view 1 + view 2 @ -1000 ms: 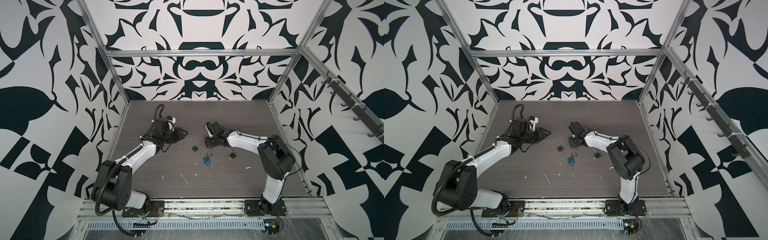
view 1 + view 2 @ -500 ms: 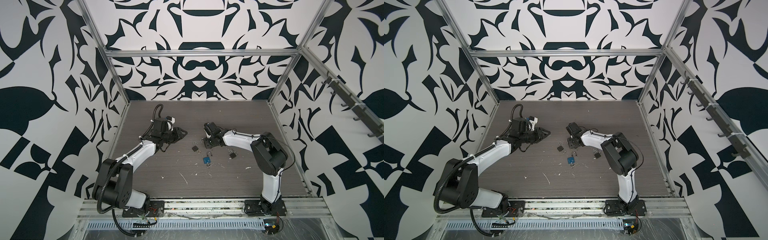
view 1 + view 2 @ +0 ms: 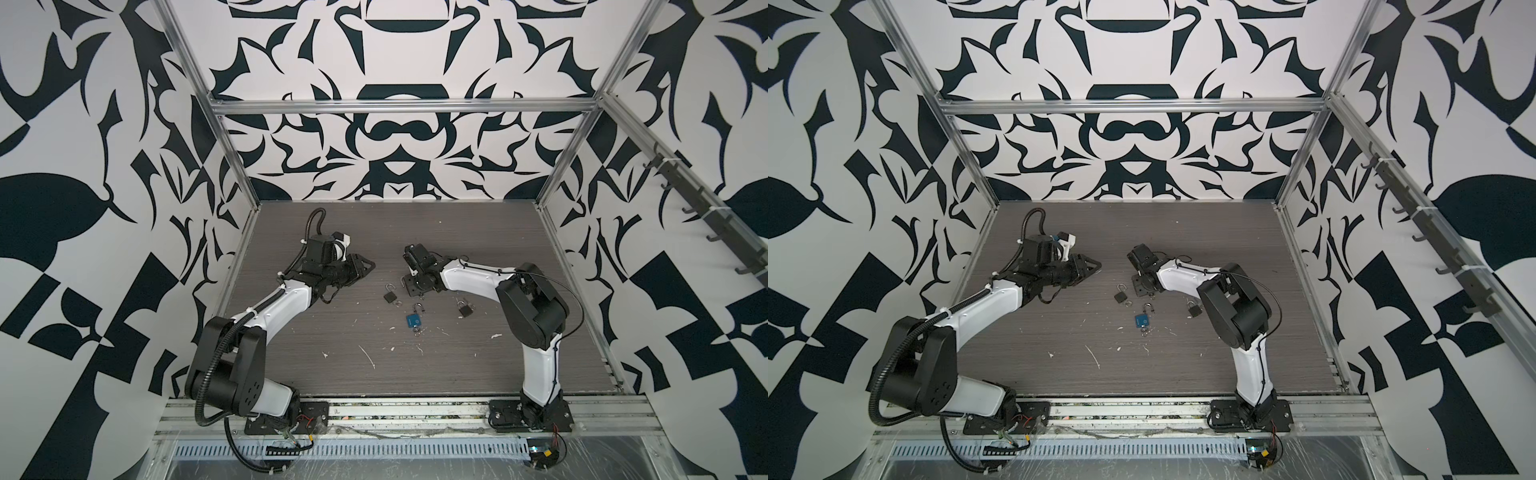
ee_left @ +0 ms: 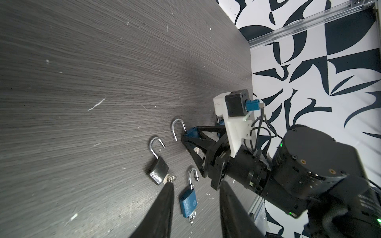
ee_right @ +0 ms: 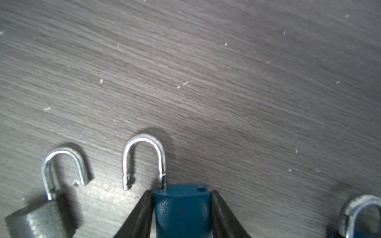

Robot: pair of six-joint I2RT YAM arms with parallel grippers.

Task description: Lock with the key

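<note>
The left pincer (image 3: 371, 265) hangs above the desk (image 3: 415, 374), left of centre, fingers apart and empty. Just right of it lies the grey padlock (image 3: 390, 296), shackle open, a key ring (image 4: 170, 178) at its base. The right pincer (image 5: 181, 193), low at mid-desk, is closing around the dark blue padlock's body, shackle swung open. Nearer lies the light blue padlock (image 3: 413, 320); farther right, a dark padlock (image 3: 465, 308).

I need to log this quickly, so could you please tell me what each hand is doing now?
Left hand: open, empty.
Right hand: closing on the dark blue padlock.
</note>
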